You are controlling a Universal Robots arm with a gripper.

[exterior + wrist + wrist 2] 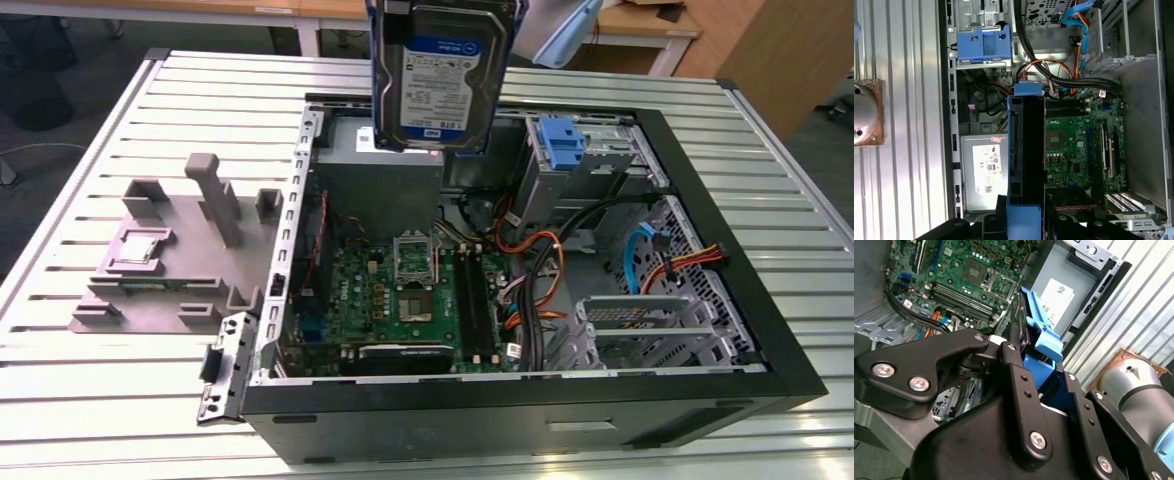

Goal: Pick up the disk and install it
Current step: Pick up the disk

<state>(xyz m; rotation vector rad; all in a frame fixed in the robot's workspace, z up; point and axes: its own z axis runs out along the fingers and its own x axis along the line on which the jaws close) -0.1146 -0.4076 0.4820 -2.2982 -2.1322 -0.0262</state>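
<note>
Gripper (1038, 361) fingers were clamped on the disk (441, 75), which hung on edge above the open case (467, 425), near its power supply (985, 170). We judged it could snag the cables (1084, 81) beyond, or slip, being held by one end.

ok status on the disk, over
Gripper shut on silver metal hard drive in blue plastic bracket. Drive upright, in the air over open black computer case. Black and orange cables inside it.

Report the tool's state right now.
Tool: shut on the disk, holding it upright over the open computer case.
</note>
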